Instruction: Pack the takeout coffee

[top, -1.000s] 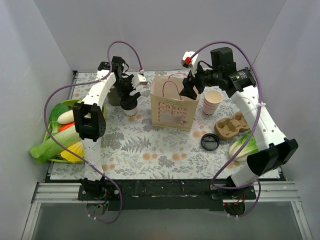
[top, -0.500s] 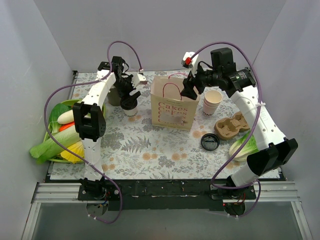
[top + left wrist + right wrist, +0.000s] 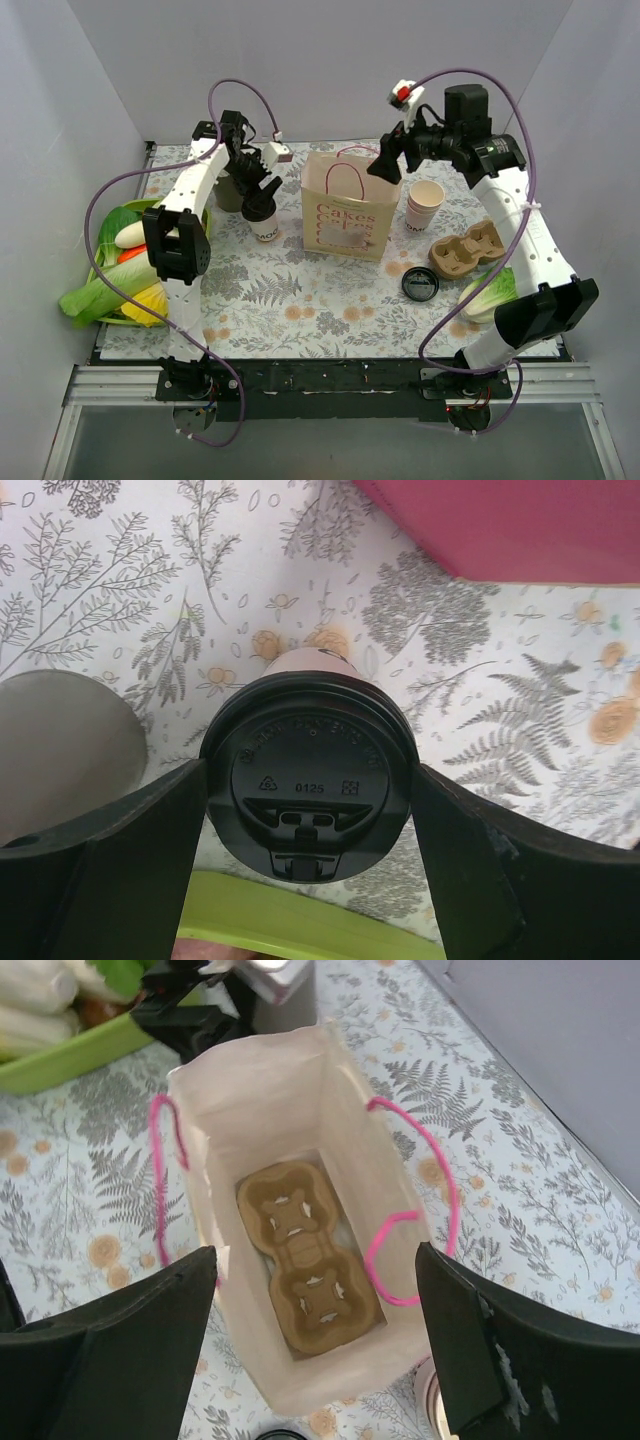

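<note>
The takeout coffee point(image 3: 264, 222), a small white cup with dark print and a round black lid point(image 3: 310, 775), is left of the paper bag point(image 3: 342, 215) and leans a little. My left gripper point(image 3: 262, 198) comes down over it. In the left wrist view both fingers point(image 3: 150, 860) press the lid's rim, so the left gripper point(image 3: 310, 825) is shut on the cup. My right gripper point(image 3: 386, 165) hangs open above the bag's far right corner with nothing in it. The right wrist view looks between the open right gripper point(image 3: 315, 1252) into the bag point(image 3: 230, 1130), where a brown cup carrier point(image 3: 305, 1260) lies flat.
A stack of cream cups point(image 3: 425, 203), a second brown carrier point(image 3: 465, 250) and a flat black lid point(image 3: 420, 284) sit right of the bag. A cabbage point(image 3: 490, 292) lies at the right edge. A green tray point(image 3: 110, 225) of vegetables is at left. A grey cup point(image 3: 228, 192) stands behind the coffee.
My right gripper has lifted up and back from the bag's pink handle and opened wider. My left gripper has closed in on the coffee's lid, and the cup has shifted slightly nearer.
</note>
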Robot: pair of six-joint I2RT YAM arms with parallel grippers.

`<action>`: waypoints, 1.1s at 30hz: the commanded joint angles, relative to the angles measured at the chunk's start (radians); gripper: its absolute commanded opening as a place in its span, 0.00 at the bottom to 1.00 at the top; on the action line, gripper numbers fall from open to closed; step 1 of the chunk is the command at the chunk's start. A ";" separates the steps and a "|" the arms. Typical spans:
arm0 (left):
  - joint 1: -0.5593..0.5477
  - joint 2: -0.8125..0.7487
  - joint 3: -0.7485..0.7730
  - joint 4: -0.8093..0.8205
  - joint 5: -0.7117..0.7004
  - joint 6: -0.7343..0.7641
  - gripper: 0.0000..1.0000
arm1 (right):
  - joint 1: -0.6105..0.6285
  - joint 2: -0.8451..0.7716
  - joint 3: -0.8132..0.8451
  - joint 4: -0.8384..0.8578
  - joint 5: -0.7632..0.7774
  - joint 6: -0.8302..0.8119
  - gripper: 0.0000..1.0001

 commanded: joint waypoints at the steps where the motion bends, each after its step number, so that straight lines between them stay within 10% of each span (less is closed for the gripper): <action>1: 0.005 -0.161 -0.002 -0.043 0.102 -0.112 0.00 | -0.069 0.023 0.098 0.084 -0.077 0.152 0.88; 33: 0.000 -0.551 -0.199 0.089 -0.055 -0.276 0.00 | -0.098 0.170 0.151 -0.059 -0.157 -0.102 0.87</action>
